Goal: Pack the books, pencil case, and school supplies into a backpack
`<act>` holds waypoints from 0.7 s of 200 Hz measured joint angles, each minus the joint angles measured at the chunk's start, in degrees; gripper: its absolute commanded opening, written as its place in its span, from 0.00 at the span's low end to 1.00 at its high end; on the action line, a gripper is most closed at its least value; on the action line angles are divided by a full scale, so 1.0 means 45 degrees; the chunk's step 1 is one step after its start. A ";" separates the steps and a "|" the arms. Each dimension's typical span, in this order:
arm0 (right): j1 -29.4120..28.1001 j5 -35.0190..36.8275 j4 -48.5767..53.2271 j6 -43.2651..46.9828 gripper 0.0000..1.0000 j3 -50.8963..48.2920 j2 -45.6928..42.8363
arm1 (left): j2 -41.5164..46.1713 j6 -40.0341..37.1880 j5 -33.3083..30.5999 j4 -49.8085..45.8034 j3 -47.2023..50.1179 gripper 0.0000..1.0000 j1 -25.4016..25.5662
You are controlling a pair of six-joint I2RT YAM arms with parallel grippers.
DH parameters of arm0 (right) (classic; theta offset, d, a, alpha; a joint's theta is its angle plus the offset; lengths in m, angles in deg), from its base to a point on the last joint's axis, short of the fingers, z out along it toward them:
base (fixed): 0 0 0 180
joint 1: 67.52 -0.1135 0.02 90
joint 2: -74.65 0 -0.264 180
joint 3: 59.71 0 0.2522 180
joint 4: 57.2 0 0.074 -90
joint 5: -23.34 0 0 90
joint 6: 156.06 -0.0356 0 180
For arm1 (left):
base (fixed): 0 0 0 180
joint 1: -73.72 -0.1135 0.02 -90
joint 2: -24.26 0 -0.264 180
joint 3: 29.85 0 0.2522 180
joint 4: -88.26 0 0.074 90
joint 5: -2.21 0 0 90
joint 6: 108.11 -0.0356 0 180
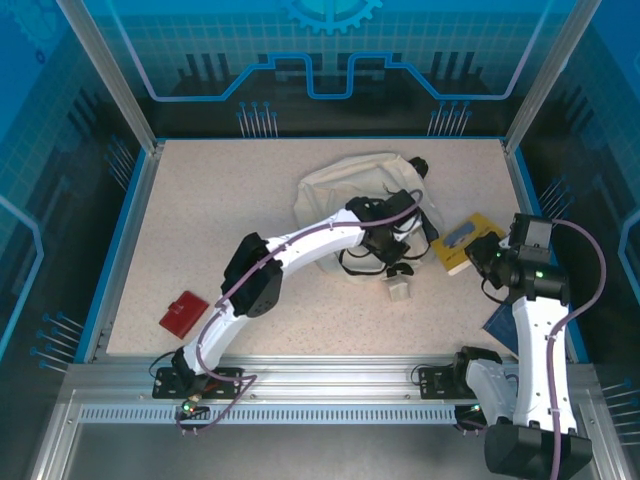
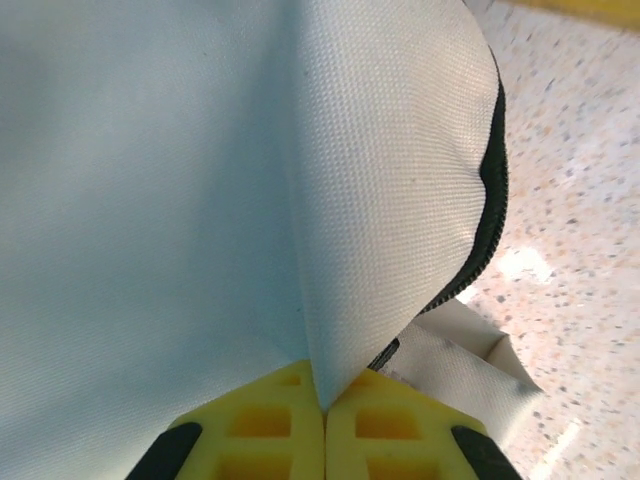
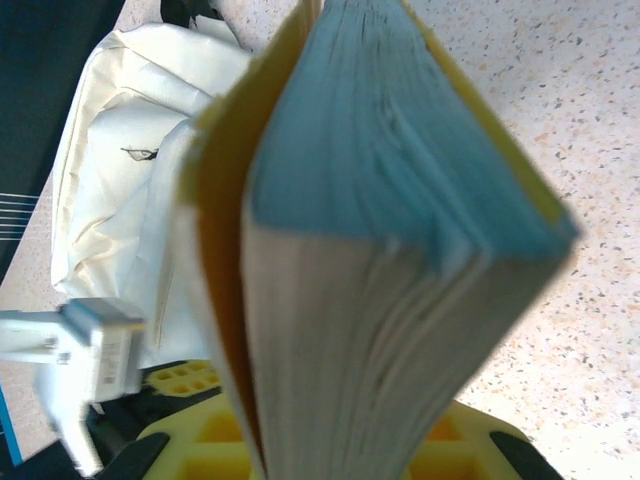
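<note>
Cream backpack lies on speckled table, blue-patterned walls around.

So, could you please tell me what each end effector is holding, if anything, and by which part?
The left end effector pinches a fabric fold of the backpack; the right end effector clamps a yellow book by one edge.
</note>
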 measured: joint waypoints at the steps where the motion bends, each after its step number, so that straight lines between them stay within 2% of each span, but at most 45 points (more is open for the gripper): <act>1: 0.0000 0.0015 0.0010 0.0000 0.11 0.0010 -0.0010 | 0.0039 0.0015 0.0053 0.0000 0.0000 0.05 -0.0029; 26: 0.0000 0.0209 0.0466 0.0146 0.11 0.0214 -0.0253 | 0.0801 0.0345 0.0364 0.0039 0.0068 0.04 -0.0476; 54: 0.0000 -0.0029 0.0733 0.0461 0.11 0.0311 -0.0758 | 0.2127 0.1428 -0.0097 0.0743 0.0797 0.04 -0.1015; 92: -0.0005 -0.2283 0.0010 0.0612 0.12 0.0262 -0.0937 | 0.3954 0.2336 -0.0831 0.2608 0.2249 0.03 -0.1413; 140: -0.0631 -0.4381 -0.1792 0.0063 0.12 -0.0311 -0.0680 | 0.4789 0.2667 -0.1059 0.4551 0.3405 0.02 -0.1370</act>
